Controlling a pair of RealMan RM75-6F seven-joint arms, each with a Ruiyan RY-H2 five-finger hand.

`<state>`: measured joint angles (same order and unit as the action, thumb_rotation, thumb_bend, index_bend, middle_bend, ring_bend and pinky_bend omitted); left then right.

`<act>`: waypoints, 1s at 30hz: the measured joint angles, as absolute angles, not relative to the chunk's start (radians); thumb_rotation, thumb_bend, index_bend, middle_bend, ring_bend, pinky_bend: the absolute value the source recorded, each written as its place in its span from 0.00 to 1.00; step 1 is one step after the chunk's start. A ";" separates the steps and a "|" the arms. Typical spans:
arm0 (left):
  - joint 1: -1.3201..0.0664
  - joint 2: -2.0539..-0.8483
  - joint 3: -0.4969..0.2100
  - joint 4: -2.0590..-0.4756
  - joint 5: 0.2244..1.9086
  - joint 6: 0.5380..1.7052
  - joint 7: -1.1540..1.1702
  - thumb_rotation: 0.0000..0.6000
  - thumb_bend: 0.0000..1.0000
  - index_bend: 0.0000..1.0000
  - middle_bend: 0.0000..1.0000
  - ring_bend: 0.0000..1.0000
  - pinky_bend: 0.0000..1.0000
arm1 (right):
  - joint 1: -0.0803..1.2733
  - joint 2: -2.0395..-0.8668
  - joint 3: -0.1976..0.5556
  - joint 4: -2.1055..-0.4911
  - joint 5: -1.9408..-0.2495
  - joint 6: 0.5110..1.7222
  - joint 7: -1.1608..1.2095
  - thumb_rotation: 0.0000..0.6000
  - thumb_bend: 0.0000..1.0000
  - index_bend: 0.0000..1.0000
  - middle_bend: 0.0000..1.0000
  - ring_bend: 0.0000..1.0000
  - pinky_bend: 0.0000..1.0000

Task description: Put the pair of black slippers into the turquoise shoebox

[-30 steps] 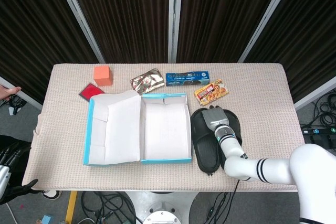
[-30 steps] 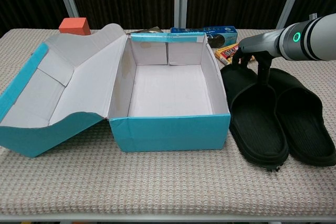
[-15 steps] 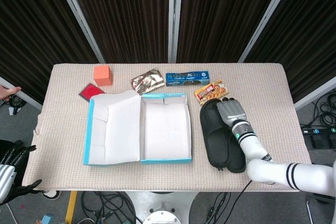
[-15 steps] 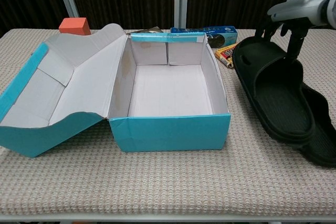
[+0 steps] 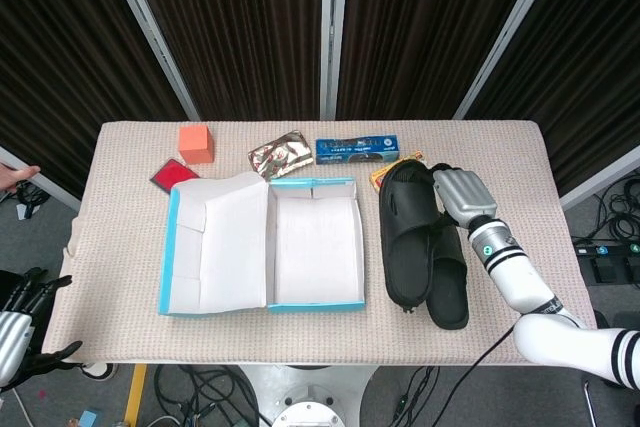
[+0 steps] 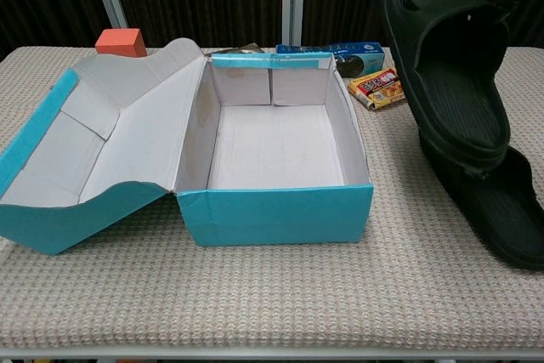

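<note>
One black slipper hangs lifted and tilted at right of frame, toe raised, gripped by the right hand (image 5: 462,194); the other lies on the table. Turquoise shoebox (image 5: 317,247) stands open at centre of the worktop (image 5: 510,177), just left of them. Left hand (image 5: 12,322), lower left, fingers spread, holds nothing.

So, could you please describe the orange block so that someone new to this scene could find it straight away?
Start at the open turquoise shoebox in the middle of the table, then look past its flipped-back lid toward the far left corner. The orange block stands there beside a flat red packet; it is the only plain, upright cube, while its neighbours are flat printed packets.
</note>
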<state>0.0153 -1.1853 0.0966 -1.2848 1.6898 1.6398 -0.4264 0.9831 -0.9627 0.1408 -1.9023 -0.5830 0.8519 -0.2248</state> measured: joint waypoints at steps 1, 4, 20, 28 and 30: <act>0.016 -1.185 0.096 -1.285 1.689 1.640 -0.427 1.00 0.00 0.13 0.19 0.03 0.10 | 0.974 -0.962 0.154 -1.903 -0.599 0.852 -0.202 1.00 0.11 0.49 0.42 0.17 0.27; 0.018 -1.183 0.096 -1.283 1.686 1.642 -0.429 1.00 0.00 0.13 0.19 0.04 0.10 | 0.951 -0.970 0.194 -1.903 -0.635 0.853 -0.141 1.00 0.11 0.49 0.43 0.18 0.28; 0.023 -1.188 0.090 -1.241 1.662 1.635 -0.470 1.00 0.00 0.13 0.19 0.03 0.10 | 0.883 -1.259 0.336 -1.778 -0.839 0.869 0.233 1.00 0.10 0.50 0.43 0.20 0.29; 0.027 -1.200 0.086 -1.209 1.655 1.637 -0.493 1.00 0.00 0.13 0.19 0.03 0.10 | 0.852 -1.470 0.345 -1.587 -1.006 0.911 0.401 1.00 0.08 0.50 0.44 0.20 0.29; 0.028 -1.200 0.083 -1.202 1.654 1.640 -0.497 1.00 0.00 0.13 0.19 0.03 0.10 | 0.847 -1.516 0.346 -1.532 -1.047 0.917 0.455 1.00 0.08 0.50 0.44 0.20 0.29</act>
<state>0.0277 -1.2001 0.0834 -1.2020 1.6535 1.6398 -0.4975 0.8466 -1.5165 0.3462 -1.5325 -1.0473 0.9171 0.4545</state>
